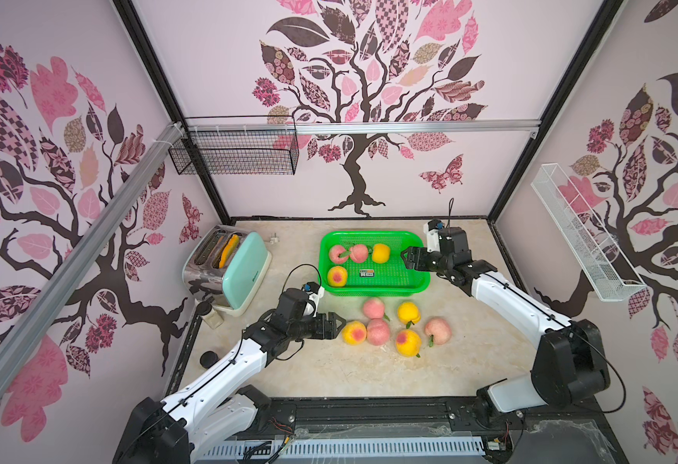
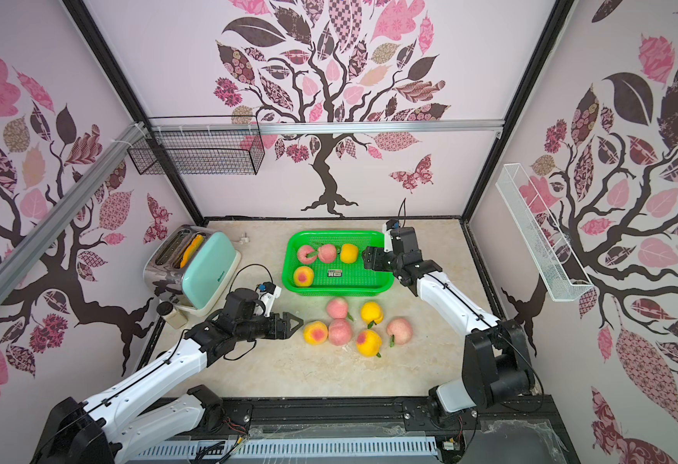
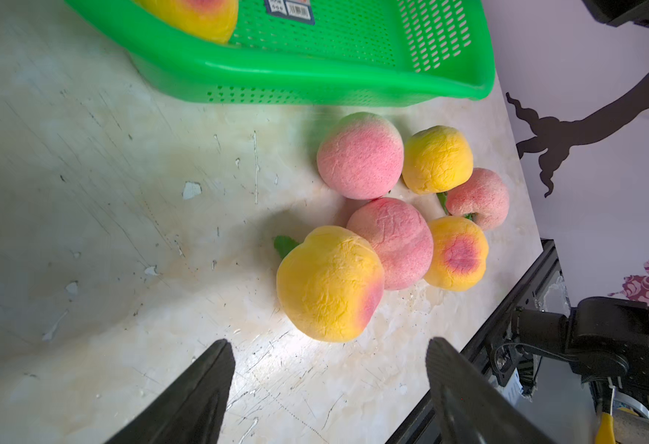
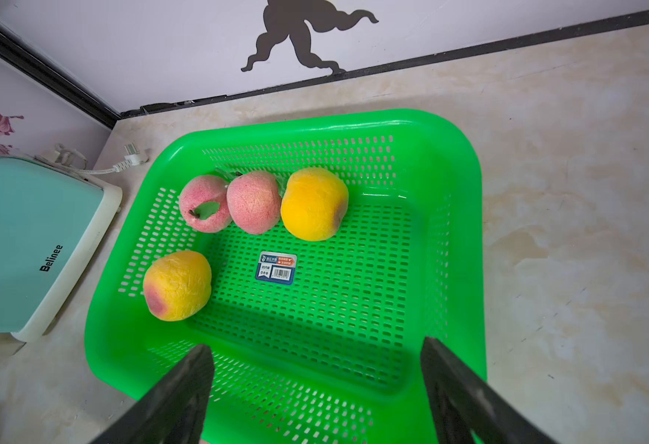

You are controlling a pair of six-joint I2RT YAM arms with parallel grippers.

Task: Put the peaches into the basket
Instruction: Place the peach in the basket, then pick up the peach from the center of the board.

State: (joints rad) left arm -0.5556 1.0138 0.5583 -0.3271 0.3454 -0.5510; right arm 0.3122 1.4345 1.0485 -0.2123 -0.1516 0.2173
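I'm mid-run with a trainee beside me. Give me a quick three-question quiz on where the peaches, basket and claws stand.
1. How many peaches lie in the green basket?
2. True or false: the left claw grips a peach.
3. Which claw hangs over the basket? A. left claw B. right claw
Key: 1. Four. 2. False; it is open and empty. 3. B.

The basket was glossy green plastic with perforated walls. The peaches had matt, wrinkled, slightly fuzzy skin. The table looked like marbled stone, scratched and chipped. The toaster had smooth mint plastic and shiny metal.
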